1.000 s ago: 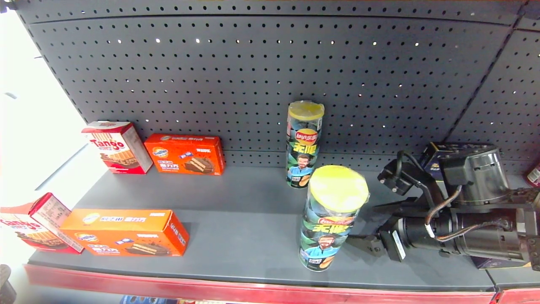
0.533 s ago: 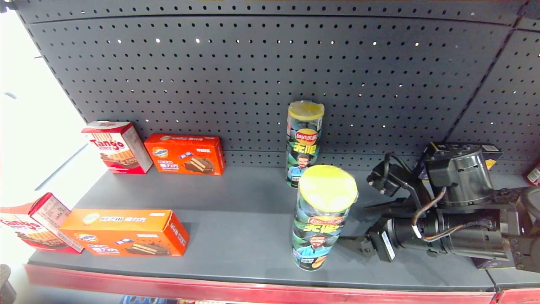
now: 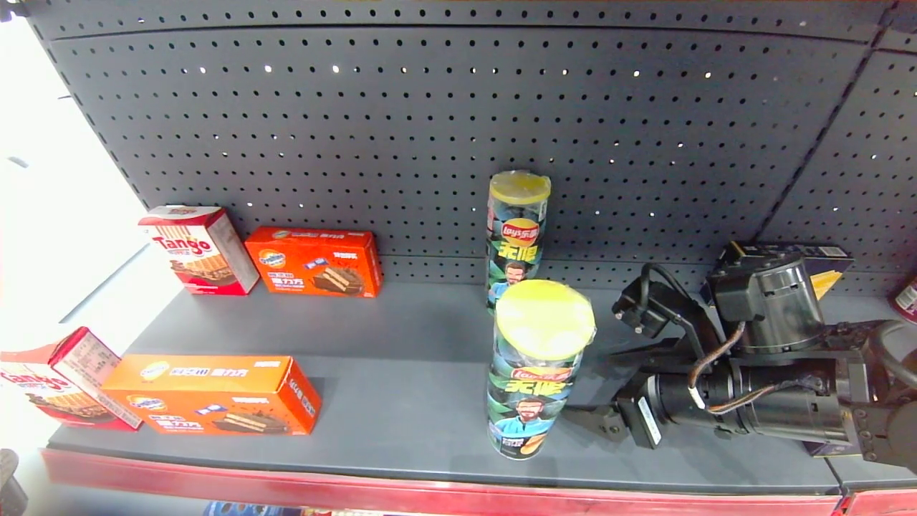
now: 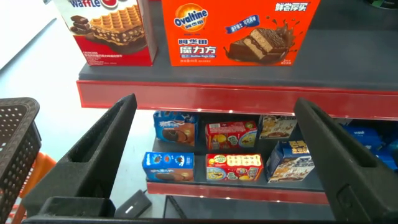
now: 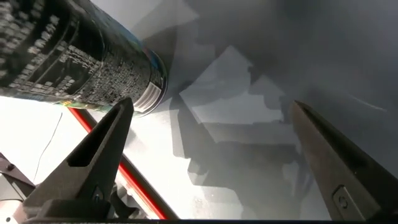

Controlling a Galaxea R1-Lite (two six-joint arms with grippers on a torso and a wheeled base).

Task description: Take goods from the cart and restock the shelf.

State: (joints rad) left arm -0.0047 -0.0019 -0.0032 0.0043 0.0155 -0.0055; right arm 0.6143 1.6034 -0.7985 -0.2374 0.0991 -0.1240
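Two tall chip cans with yellow lids stand on the grey shelf (image 3: 401, 373). The back can (image 3: 517, 240) is by the pegboard; the front can (image 3: 539, 369) stands close to the shelf's front edge. My right gripper (image 3: 594, 383) lies low just right of the front can, open, nothing between its fingers. In the right wrist view the can's base (image 5: 146, 87) sits just beyond one fingertip (image 5: 121, 115), outside the open right gripper (image 5: 211, 106); contact cannot be told. My left gripper (image 4: 216, 102) is open and empty, in front of the lower shelves.
Two red wafer boxes (image 3: 197, 247) (image 3: 61, 380) and two orange boxes (image 3: 315, 261) (image 3: 215, 394) fill the shelf's left side. A dark box (image 3: 824, 258) stands behind the right arm. A dark basket (image 4: 15, 149) is beside the left gripper, small boxes (image 4: 230, 152) on lower shelves.
The front can has slid a little to the left along the shelf, and my right arm has moved left with it. The back can and the boxes stayed put.
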